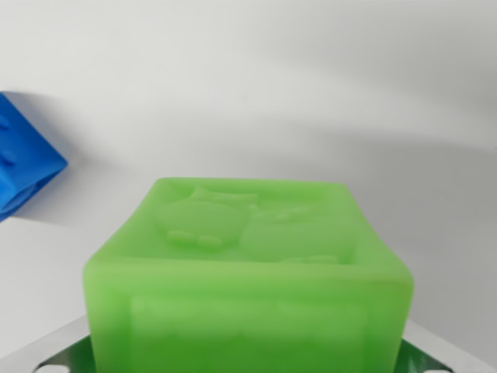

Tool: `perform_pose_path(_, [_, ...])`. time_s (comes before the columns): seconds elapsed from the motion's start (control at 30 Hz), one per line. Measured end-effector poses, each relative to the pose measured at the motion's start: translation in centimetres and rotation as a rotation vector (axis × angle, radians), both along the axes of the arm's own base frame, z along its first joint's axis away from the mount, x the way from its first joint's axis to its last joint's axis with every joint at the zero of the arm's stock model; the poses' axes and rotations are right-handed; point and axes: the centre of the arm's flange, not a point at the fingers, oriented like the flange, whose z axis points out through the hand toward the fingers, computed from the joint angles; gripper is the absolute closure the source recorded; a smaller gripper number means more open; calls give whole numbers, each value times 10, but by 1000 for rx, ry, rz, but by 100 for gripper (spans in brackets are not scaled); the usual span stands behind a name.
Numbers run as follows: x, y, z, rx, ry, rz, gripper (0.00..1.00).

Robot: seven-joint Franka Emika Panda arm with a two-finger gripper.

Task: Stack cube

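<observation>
The worry from where I stand is alignment; the green cube (pixel 248 272) fills the lower middle of the wrist view, and the blue cube (pixel 23 159) sits far off at the wrist view's left edge, half cut off by the frame; if the arm comes down without first carrying the green one well over to that side, it would land on bare white tabletop (pixel 311 93) or catch only a corner of the blue one and tip off; the blue cube also looks turned at an angle to the green one, so the faces may not meet square, and a soft, rubbery-looking block could slide or rock on release.

The green cube lies right up against the camera, between the metal fingers of the gripper (pixel 248 361), whose tips just show at the bottom corners; it appears clamped on the cube's sides, though the contact itself is hidden, so I judge it held rather than see it; its embossed top face is tilted away from the lens; the blue cube is well apart from both.
</observation>
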Motion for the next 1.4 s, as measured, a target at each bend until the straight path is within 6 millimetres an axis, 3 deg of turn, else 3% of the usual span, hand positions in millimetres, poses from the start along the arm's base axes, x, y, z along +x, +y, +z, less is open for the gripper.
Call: perform_pose_path(1.4, [-9,55,30,4,1,-341,100])
